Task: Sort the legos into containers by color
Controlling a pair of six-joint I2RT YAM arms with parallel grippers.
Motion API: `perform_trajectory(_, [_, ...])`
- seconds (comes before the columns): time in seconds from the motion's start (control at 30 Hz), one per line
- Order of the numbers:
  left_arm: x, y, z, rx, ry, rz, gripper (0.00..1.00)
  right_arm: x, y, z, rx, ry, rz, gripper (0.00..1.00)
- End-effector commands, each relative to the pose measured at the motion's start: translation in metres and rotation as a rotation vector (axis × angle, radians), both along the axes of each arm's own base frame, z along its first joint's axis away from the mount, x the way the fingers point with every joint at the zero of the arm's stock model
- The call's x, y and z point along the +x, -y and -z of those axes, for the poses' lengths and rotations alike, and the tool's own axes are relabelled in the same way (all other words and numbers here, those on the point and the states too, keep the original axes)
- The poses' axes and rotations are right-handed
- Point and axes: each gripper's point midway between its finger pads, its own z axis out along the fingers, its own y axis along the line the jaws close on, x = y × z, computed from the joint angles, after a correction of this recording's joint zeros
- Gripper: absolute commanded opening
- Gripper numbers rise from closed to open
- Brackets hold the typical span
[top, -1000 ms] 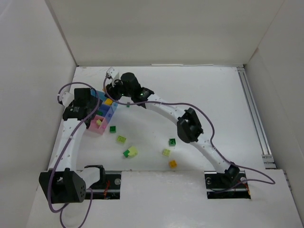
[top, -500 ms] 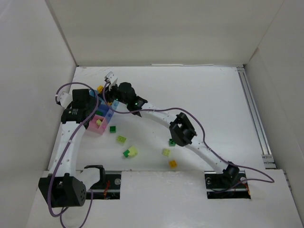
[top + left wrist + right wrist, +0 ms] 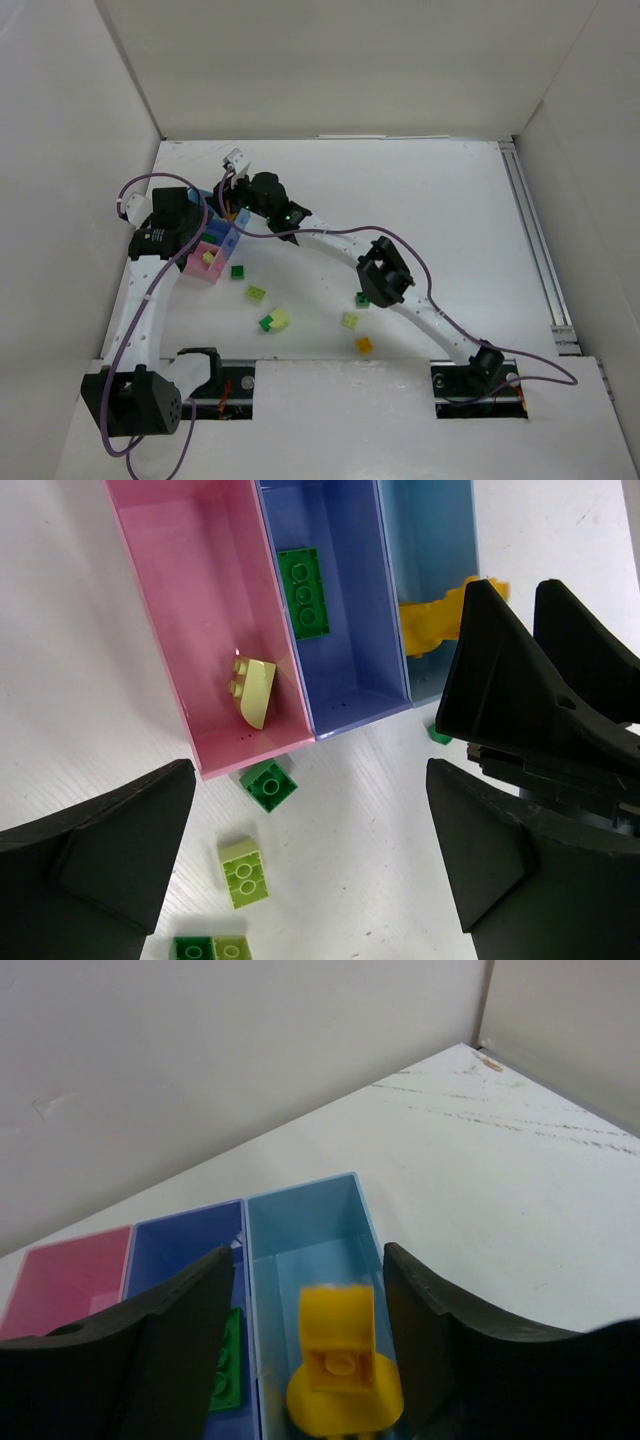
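Observation:
The three joined trays (image 3: 222, 240) lie at the left. In the left wrist view the pink tray (image 3: 150, 630) holds a pale yellow brick (image 3: 255, 690), the darker blue tray (image 3: 345, 670) a green brick (image 3: 303, 578), and the light blue tray (image 3: 430, 540) a yellow piece (image 3: 428, 625). My right gripper (image 3: 233, 198) is open over the light blue tray (image 3: 310, 1210). A blurred yellow brick (image 3: 338, 1335) sits loose between its jaws (image 3: 308, 1280), above a round yellow piece (image 3: 345, 1400). My left gripper (image 3: 300, 880) is open and empty above the trays' near end (image 3: 185, 232).
Loose bricks lie on the white table: green (image 3: 237, 271), yellow-green (image 3: 256, 293), a green and pale pair (image 3: 273, 320), green (image 3: 362, 298), yellow-green (image 3: 350, 320), orange (image 3: 364, 345). The right gripper's black fingers (image 3: 510, 670) crowd the light blue tray. White walls enclose the table.
My right arm has reached further left over the light blue tray. A yellow brick seen by its fingers half a second ago now hangs blurred between the open jaws. The left arm barely moved.

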Motion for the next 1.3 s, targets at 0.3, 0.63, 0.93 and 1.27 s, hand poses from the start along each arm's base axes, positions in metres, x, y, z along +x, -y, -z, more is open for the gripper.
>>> perform_trajectory(0.3, [-0.001, -0.002, -0.006, 0.016, 0.023, 0.009, 1.0, -0.008, 0.0, -0.043, 0.076, 0.057, -0.027, 0.71])
perform_trajectory(0.63, [0.0, -0.001, -0.009, 0.015, 0.029, 0.021, 1.0, -0.013, 0.005, -0.063, 0.069, 0.089, -0.033, 0.71])
perform_trajectory(0.93, [0.003, 0.005, -0.016, 0.032, 0.035, 0.099, 1.0, -0.018, 0.016, -0.077, 0.048, 0.096, -0.022, 0.71])
perform_trajectory(1.27, [0.01, 0.047, -0.02, 0.021, 0.084, 0.337, 1.0, -0.015, 0.12, -0.119, 0.038, 0.091, 0.086, 0.71])
